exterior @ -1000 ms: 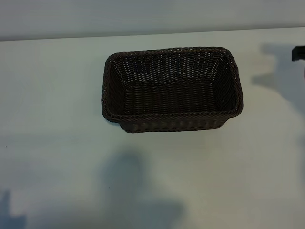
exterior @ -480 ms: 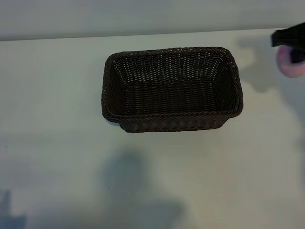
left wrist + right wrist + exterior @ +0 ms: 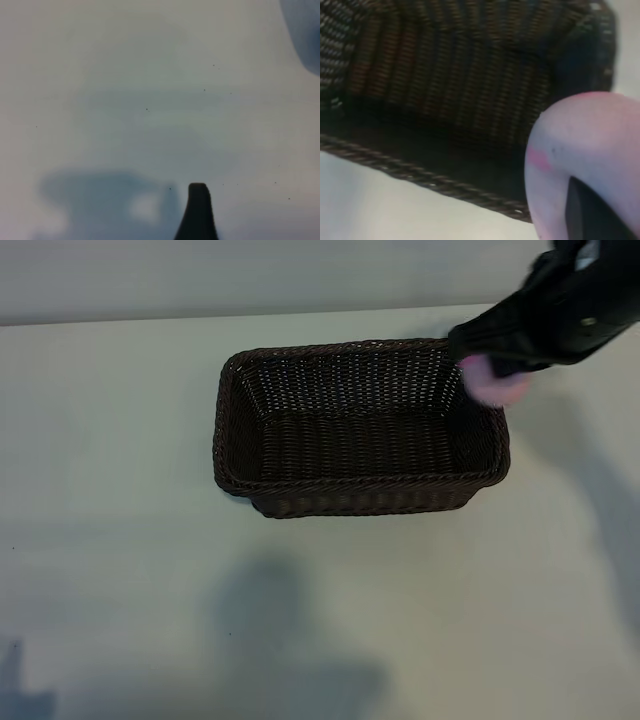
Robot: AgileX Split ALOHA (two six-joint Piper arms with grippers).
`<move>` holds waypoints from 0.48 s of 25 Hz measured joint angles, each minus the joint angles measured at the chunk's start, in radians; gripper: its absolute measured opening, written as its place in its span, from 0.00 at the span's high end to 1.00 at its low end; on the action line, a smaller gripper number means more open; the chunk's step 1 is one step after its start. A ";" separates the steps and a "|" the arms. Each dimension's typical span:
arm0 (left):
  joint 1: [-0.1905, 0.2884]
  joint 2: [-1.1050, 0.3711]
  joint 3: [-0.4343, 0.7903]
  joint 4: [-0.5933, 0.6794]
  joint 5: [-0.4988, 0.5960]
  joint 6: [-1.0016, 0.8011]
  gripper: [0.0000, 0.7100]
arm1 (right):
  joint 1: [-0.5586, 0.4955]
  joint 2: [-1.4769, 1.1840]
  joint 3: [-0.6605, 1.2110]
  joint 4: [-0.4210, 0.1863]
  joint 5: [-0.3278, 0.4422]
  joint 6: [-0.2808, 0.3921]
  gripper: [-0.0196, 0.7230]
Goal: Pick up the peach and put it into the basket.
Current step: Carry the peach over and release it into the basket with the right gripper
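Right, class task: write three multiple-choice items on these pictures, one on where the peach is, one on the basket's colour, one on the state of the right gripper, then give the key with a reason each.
1. Where is the peach?
A. lying on the basket floor
B. above the basket's right end, carried
C. on the table left of the basket

2. What colour is the basket?
A. dark brown
B. white
C. green

3. What is the right gripper doing?
A. open and empty
B. shut on the peach
C. shut on the basket rim

Key: B, the pink ball sits under the dark arm over the right rim; A, its wicker weave is dark brown; B, the right wrist view shows the peach against a finger.
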State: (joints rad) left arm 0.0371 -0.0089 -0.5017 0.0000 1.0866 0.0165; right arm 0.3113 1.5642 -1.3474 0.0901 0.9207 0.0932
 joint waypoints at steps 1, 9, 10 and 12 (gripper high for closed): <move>0.000 0.000 0.000 0.000 0.000 0.000 0.16 | 0.017 0.010 -0.006 0.000 0.000 0.000 0.91; 0.000 0.000 0.000 -0.012 0.000 0.000 0.17 | 0.126 0.131 -0.053 -0.002 -0.022 0.000 0.91; 0.000 0.000 0.000 -0.012 0.000 0.000 0.17 | 0.129 0.151 -0.062 -0.002 -0.023 -0.001 0.91; 0.000 0.000 0.000 -0.012 0.000 0.000 0.17 | 0.130 0.186 -0.078 -0.001 -0.028 -0.001 0.91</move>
State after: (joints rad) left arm 0.0371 -0.0089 -0.5017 -0.0125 1.0866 0.0165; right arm 0.4412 1.7506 -1.4256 0.0892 0.8928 0.0923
